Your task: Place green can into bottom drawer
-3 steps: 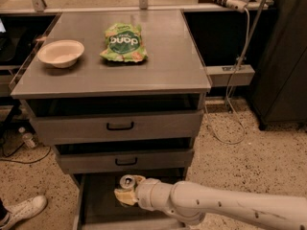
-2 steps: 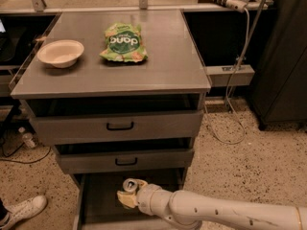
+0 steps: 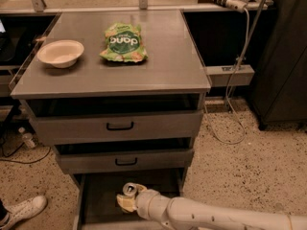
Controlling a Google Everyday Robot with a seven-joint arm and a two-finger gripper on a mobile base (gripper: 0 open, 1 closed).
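Camera view shows the gripper low at the front of the cabinet, reaching in over the open bottom drawer. It is closed around the green can. The can stands roughly upright in the grip with its silver top and pull tab facing up, and its sides are mostly hidden by the yellowish pads. Whether its base already touches the drawer floor cannot be told. The white arm runs away from the gripper toward the lower right.

The can is likely light and thin-walled. It is stiff enough for a moderate squeeze across its round body, but it would dent under a hard one and its smooth metal could slip. A grip at mid-height across the widest part looks safest. A grip on the rim would probably tip it.

The dark drawer floor spreads around and below the gripper, with free floor to its left. Just above it hangs the middle drawer, and above that the top drawer. Both have black handles and leave little headroom. Far above, on the cabinet top, lie a green snack bag and a pale bowl. A white shoe sits on the ground well to the left.
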